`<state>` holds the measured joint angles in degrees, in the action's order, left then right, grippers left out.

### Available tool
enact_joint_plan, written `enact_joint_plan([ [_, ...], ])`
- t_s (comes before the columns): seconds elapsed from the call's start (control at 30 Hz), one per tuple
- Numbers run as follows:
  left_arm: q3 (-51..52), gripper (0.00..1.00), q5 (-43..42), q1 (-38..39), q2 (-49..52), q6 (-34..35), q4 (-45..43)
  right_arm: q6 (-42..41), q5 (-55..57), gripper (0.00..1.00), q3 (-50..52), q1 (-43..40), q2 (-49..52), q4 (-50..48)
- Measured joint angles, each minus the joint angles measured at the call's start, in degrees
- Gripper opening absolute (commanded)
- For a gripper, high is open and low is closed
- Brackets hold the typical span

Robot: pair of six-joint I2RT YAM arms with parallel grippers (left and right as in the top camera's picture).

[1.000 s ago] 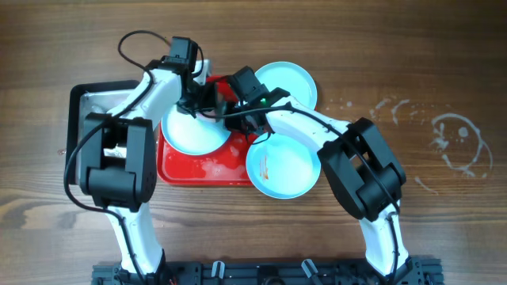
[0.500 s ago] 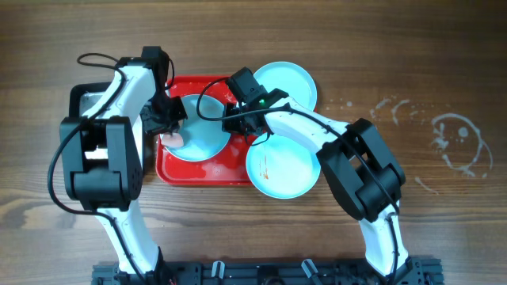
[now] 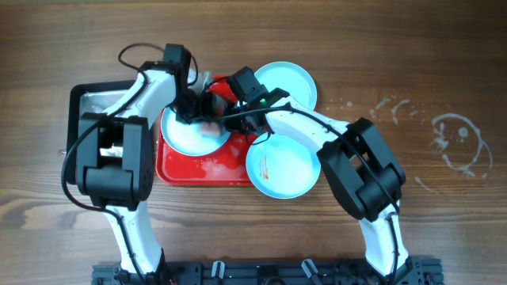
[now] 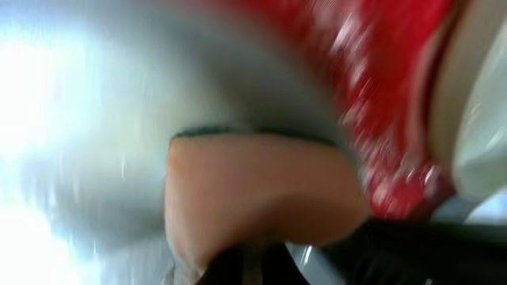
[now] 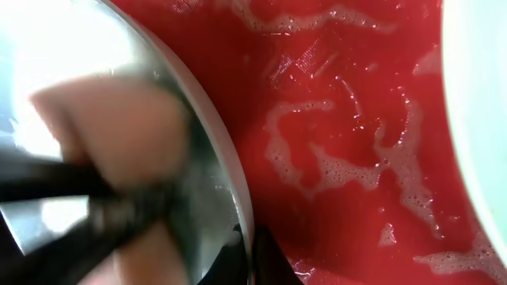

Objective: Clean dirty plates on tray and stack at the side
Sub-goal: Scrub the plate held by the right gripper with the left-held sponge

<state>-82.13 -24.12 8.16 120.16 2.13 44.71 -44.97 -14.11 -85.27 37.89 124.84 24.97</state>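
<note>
A light-cyan plate (image 3: 184,134) lies on the left part of the red tray (image 3: 207,169). My left gripper (image 3: 196,109) is shut on a pinkish sponge (image 3: 208,120) that presses on this plate's upper right part. In the blurred left wrist view the sponge (image 4: 253,194) fills the middle over the plate (image 4: 87,119). My right gripper (image 3: 235,119) is shut on this plate's right rim (image 5: 231,178), with the jaws (image 5: 244,252) pinching the edge. A second plate (image 3: 291,82) lies at the tray's upper right. A third plate (image 3: 283,168) with an orange smear overlaps the tray's right edge.
A black-rimmed metal tray (image 3: 89,101) sits left of the red tray, under my left arm. White foam streaks lie on the wet red tray floor (image 5: 341,119). White smears mark the bare wooden table (image 3: 455,138) at the far right.
My left gripper swept the sponge to the plate's left side half a second ago and has come back to its upper right. The right gripper has kept its hold on the rim.
</note>
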Motion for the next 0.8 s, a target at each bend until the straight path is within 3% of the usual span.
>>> enact_joint_plan([
  [0.13, 0.3, 0.04, 2.3, 0.1, 0.1, -0.2, -9.8, -0.2, 0.6, 0.04, 0.0, -0.1, 0.0, -0.5],
  [0.27, -0.2, 0.04, 12.1, 0.9, -0.1, 4.9, -10.0, -0.2, 0.7, 0.04, 0.0, -0.2, 0.1, -0.6],
  [0.47, -1.6, 0.06, 32.5, 1.4, -0.8, 11.5, 1.3, 0.0, 0.4, 0.04, 0.0, 0.0, 0.1, -0.7],
  [0.57, -1.7, 0.04, 38.1, 1.3, -0.9, 12.4, 6.8, 0.0, 0.3, 0.04, 0.0, 0.0, 0.1, -0.7],
  [0.8, -1.4, 0.04, 34.9, 0.8, -0.7, 12.6, 19.1, 0.3, 0.0, 0.04, 0.0, 0.0, 0.1, -0.5],
])
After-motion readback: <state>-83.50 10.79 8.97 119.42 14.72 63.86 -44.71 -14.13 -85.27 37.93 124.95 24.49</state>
